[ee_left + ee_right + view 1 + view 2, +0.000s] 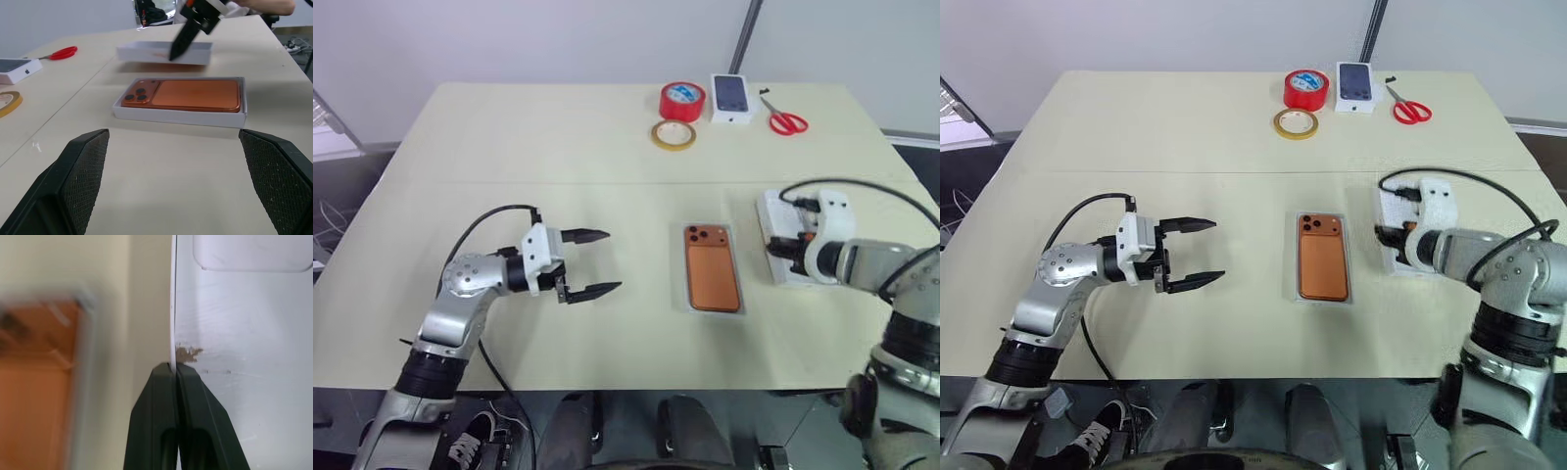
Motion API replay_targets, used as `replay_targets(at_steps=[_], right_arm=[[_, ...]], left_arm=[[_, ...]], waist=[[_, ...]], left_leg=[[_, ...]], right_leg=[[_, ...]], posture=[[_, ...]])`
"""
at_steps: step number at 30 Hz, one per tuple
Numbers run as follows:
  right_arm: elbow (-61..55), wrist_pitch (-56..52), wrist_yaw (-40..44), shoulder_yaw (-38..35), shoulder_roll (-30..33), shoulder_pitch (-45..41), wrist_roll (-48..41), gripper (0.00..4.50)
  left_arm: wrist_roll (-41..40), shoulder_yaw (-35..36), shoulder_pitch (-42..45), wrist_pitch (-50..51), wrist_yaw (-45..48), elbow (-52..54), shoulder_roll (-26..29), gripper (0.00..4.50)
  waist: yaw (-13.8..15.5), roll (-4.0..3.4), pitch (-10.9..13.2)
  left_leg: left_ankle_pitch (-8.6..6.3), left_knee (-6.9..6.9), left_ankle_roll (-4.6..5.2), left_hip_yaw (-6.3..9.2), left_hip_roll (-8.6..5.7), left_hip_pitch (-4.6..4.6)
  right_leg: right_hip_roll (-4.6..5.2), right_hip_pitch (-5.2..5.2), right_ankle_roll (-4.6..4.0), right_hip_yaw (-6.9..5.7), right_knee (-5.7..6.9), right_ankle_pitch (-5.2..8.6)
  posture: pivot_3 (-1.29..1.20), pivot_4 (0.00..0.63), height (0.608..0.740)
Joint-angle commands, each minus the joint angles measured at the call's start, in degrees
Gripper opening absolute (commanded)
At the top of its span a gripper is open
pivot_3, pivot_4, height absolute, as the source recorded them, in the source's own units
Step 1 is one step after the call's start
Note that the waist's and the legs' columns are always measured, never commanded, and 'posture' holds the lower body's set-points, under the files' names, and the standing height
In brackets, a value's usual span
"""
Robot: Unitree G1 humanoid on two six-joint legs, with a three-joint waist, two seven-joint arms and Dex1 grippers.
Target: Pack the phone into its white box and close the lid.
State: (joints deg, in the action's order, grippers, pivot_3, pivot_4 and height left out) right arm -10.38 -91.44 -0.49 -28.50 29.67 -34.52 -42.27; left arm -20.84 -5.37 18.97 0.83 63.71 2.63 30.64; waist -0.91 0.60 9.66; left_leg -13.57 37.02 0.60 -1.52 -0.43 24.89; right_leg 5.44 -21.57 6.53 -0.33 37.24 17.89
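The orange-copper phone lies back-up inside the white box at the table's middle, camera cluster toward the far end. Just right of it sits the white lid, open side up. My right gripper is shut on the lid's thin side wall nearest the phone; in the right wrist view its fingers pinch that wall. The left wrist view shows that side of the lid slightly off the table. My left gripper hovers open to the left of the box, pointing toward it, with nothing between its fingers.
At the table's far edge stand a red tape roll, a yellow tape ring, a small white carton picturing a dark phone and red scissors. Bare tabletop lies between my left gripper and the box.
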Motion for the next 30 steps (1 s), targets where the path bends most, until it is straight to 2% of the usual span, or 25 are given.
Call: replay_targets(at_steps=[1, 2, 3, 5, 7, 9, 11, 13, 15, 16, 17, 18, 21, 24, 25, 30], right_arm=[[-0.3, 3.7, 0.6, -5.4, -4.8, -4.5, -0.5, 0.04], [-0.9, 4.5, 1.4, -6.0, -6.5, -4.8, -1.2, 0.04], [-1.6, 4.1, 1.4, -9.9, -11.1, -6.7, -4.5, 0.04], [-4.8, 4.1, 3.3, -13.2, -16.7, -7.8, -10.5, 0.04], [-6.2, 0.8, 1.7, -18.5, -22.3, -9.1, -14.9, 0.04], [-8.7, -0.9, 1.0, -19.0, -25.9, -6.9, -21.0, 0.04], [-8.0, -1.1, -3.9, -20.3, -29.5, -5.4, -29.2, 0.04], [-7.9, 4.0, -10.8, -14.7, -29.3, -0.2, -44.5, 0.04], [-8.2, 13.4, -19.3, -6.0, -25.4, 5.7, -60.5, 0.04], [-8.6, 17.9, -22.7, -2.3, -23.3, 7.8, -66.2, 0.0], [-9.6, 19.7, -23.1, 1.2, -20.5, 11.3, -69.1, 0.0], [-10.5, 21.2, -22.6, 4.2, -18.4, 14.2, -70.5, 0.0], [-12.5, 25.8, -19.4, 10.0, -13.9, 20.3, -70.7, 0.0], [-13.5, 29.7, -16.7, 13.5, -11.6, 22.3, -70.7, 0.0], [-13.7, 30.5, -15.3, 14.5, -11.1, 22.5, -70.7, 0.0], [-10.8, 33.4, -15.5, 18.2, -8.2, 21.9, -70.7, 0.0]], left_arm=[[0.2, 0.6, 1.3, -0.7, -0.9, -0.2, -0.6, 4.5], [0.3, 0.7, 1.4, -0.6, -1.3, -0.2, -0.9, 4.5], [0.2, 0.7, 1.6, -0.3, -1.8, 0.0, -1.3, 4.5], [0.2, 0.8, 1.8, 0.1, -3.0, 0.3, -2.0, 4.5], [-0.4, 1.2, 2.1, 1.2, -4.2, 0.5, -2.6, 4.5], [-1.4, 1.7, 2.3, 2.5, -5.4, 1.0, -3.6, 4.5], [-2.2, 2.0, 2.3, 3.8, -6.4, 1.7, -4.3, 4.5], [-1.9, 1.6, 2.1, 4.3, -7.8, 2.2, -5.2, 4.5], [-1.7, 1.4, 1.9, 4.7, -8.5, 2.5, -5.6, 4.5], [-1.8, 1.4, 1.8, 4.9, -8.7, 2.6, -5.7, 3.96], [-2.1, 1.3, 1.6, 5.4, -8.9, 2.9, -6.0, 3.74], [-2.2, 1.4, 1.5, 5.6, -9.3, 3.2, -6.2, 3.28], [-2.5, 1.2, 1.2, 6.3, -9.7, 3.8, -6.8, 1.83], [-1.8, 0.9, 0.9, 6.0, -10.2, 3.8, -7.2, 0.36], [-1.3, 0.6, 0.9, 5.9, -11.1, 3.5, -7.9, 0.04], [1.3, -2.0, 0.7, 4.9, -12.9, 2.5, -10.5, 0.04]], waist=[[0.1, 0.0, 0.0], [0.2, 0.0, 0.0], [0.2, 0.0, 0.0], [0.2, -0.01, 0.0], [0.2, -0.03, 0.0], [0.3, -0.03, 0.0], [0.2, -0.02, 0.0], [0.3, -0.03, 0.0], [0.1, -0.07, 0.0], [-0.1, -0.07, 0.0], [-0.2, -0.08, 0.0], [-0.2, -0.07, 0.0], [-0.1, -0.06, 0.0], [-0.2, -0.06, 0.0], [-0.1, -0.06, 0.0], [0.3, -0.04, 0.0]], left_leg=[[0.0, 0.0, 0.0, 0.0, 0.0, 0.0], [0.0, 0.01, 0.0, -0.01, 0.0, 0.02], [0.0, 0.03, 0.01, -0.01, 0.0, 0.02], [0.0, 0.04, 0.01, -0.01, 0.0, 0.02], [0.0, 0.02, 0.01, -0.01, 0.02, 0.03], [0.01, 0.02, 0.0, -0.01, 0.02, 0.03], [0.0, 0.03, 0.0, 0.0, 0.02, 0.03], [0.0, 0.03, 0.0, 0.0, 0.02, 0.03], [0.0, 0.03, 0.0, 0.0, 0.01, 0.04], [0.0, 0.02, 0.01, -0.01, 0.01, 0.05], [0.0, 0.03, 0.01, -0.02, 0.0, 0.05], [0.01, 0.04, 0.01, -0.04, 0.0, 0.05], [0.0, 0.04, 0.02, -0.03, 0.05, 0.05], [0.01, 0.07, 0.02, -0.04, 0.08, 0.05], [0.01, 0.07, 0.02, -0.03, 0.09, 0.05], [0.0, 0.11, 0.03, -0.02, 0.12, 0.05]], right_leg=[[0.0, 0.0, 0.0, 0.0, 0.0, 0.0], [-0.02, 0.0, 0.0, 0.0, 0.0, 0.0], [-0.01, 0.01, 0.01, 0.0, 0.01, 0.0], [-0.02, 0.02, 0.01, -0.01, 0.02, -0.01], [-0.04, -0.01, 0.02, -0.01, 0.06, -0.01], [-0.05, -0.02, 0.02, -0.01, 0.09, -0.01], [-0.03, -0.01, 0.02, -0.01, 0.08, -0.01], [-0.02, -0.01, 0.02, -0.01, 0.08, -0.01], [0.0, -0.01, 0.01, -0.01, 0.06, -0.01], [0.02, -0.02, 0.01, -0.01, 0.06, 0.0], [0.01, -0.03, 0.01, 0.0, 0.07, 0.0], [0.01, -0.03, 0.01, 0.01, 0.07, 0.0], [-0.07, -0.01, 0.02, 0.01, 0.05, 0.01], [-0.14, -0.02, 0.02, 0.03, 0.07, 0.01], [-0.16, -0.03, 0.02, 0.02, 0.07, 0.01], [-0.18, 0.01, 0.02, 0.02, 0.04, 0.0]], posture=[[0.0, 0.15, 0.728], [0.0, 0.15, 0.728], [0.0, 0.15, 0.728], [0.0, 0.15, 0.728], [0.0, 0.15, 0.728], [0.0, 0.15, 0.728], [0.0, 0.15, 0.728], [0.0, 0.15, 0.728], [0.0, 0.15, 0.728], [0.0, 0.15, 0.728], [0.0, 0.15, 0.728], [0.0, 0.15, 0.728], [0.0, 0.15, 0.728], [0.0, 0.15, 0.728], [0.0, 0.15, 0.728], [0.0, 0.15, 0.728]])
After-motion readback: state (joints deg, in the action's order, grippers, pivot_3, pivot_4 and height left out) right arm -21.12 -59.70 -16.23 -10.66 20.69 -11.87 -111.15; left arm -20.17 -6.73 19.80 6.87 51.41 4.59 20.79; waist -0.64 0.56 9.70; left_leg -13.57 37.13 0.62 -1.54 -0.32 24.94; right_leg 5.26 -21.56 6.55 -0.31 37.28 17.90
